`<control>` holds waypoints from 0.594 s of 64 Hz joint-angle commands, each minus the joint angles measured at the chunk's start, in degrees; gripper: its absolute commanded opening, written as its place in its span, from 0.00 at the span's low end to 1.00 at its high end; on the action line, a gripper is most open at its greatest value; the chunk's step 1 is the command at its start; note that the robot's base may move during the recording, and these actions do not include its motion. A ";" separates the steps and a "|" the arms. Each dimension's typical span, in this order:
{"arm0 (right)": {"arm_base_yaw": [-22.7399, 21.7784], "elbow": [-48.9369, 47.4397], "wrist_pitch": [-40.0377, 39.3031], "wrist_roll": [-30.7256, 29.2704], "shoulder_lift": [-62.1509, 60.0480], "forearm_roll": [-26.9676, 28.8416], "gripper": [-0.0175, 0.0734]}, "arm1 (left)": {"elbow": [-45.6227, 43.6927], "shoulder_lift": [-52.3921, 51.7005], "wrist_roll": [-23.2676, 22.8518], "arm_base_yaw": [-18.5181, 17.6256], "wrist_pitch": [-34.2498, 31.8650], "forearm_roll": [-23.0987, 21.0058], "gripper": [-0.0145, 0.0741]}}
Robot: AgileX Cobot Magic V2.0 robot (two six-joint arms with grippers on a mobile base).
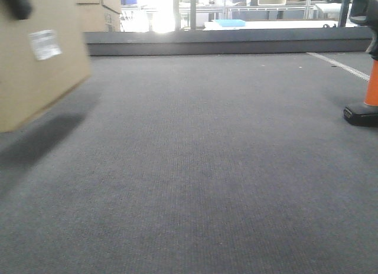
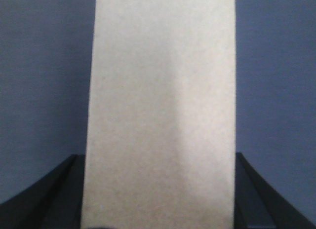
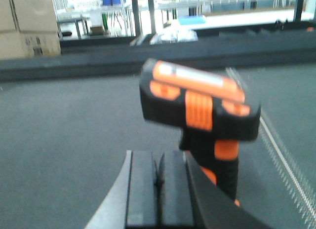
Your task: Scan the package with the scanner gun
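A grey, carpet-like counter (image 1: 201,168) fills the front view. At its far side runs a low dark ledge (image 1: 224,45), and beyond that is a bright room with shelving and stacked cartons (image 1: 97,8). The scanner gun (image 1: 367,67) stands upright on its black foot (image 1: 361,114) at the front view's margin, with a white line (image 1: 339,64) crossing the cover just behind it. A wide open stretch of counter separates the scanner gun from the package (image 1: 35,67). The package hangs tilted over its own shadow, well apart from the gun, its white label (image 1: 45,43) facing the front camera. The left claw (image 2: 158,157) is clamped on the package, with black fingers (image 2: 44,194) at both long sides. The right claw (image 3: 158,189) sits just short of the scanner gun, pads pressed together with nothing between them.
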 commanded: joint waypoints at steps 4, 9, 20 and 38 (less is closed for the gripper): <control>-0.01 0.23 5.28 -0.09 -6.63 -0.31 0.02 | 2.45 -2.90 4.51 5.46 -1.89 0.16 0.04; -0.01 0.23 9.58 -0.09 -10.38 -0.31 0.02 | 4.63 -3.75 7.17 8.06 -3.01 0.16 0.04; -0.01 0.23 11.85 -0.09 -16.03 -0.31 0.02 | 8.14 -4.12 9.59 11.51 -9.48 -0.34 0.04; -0.01 0.23 12.89 -0.09 -21.35 -0.31 0.02 | 8.74 -3.14 14.95 11.82 -10.57 1.36 0.04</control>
